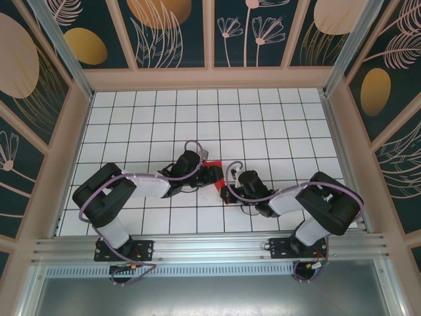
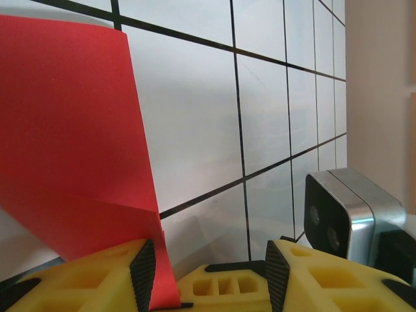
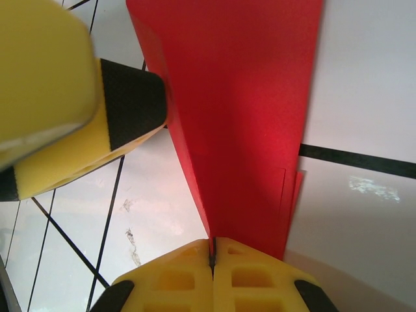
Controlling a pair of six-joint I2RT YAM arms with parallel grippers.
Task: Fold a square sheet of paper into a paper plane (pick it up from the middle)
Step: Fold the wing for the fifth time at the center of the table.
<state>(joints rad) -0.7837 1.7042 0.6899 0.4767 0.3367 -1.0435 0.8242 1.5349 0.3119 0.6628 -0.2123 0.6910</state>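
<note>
The red sheet of paper (image 1: 214, 176) is folded and held up between the two grippers at mid-table. In the right wrist view the paper (image 3: 247, 117) tapers down toward me, with layered edges on its right side, and my right gripper (image 3: 212, 252) is shut on its lower end. In the left wrist view the folded paper (image 2: 71, 149) stands at the left, its lower edge running down against the inner face of the left finger pad (image 2: 143, 270). My left gripper (image 2: 208, 263) is open, with a wide gap across to the other pad.
The white grid table (image 1: 263, 125) is walled by a beige frame and patterned panels. The right arm's wrist camera (image 2: 344, 214) sits close to my left gripper's right side. One yellow finger of the left gripper (image 3: 123, 110) touches the paper's left edge.
</note>
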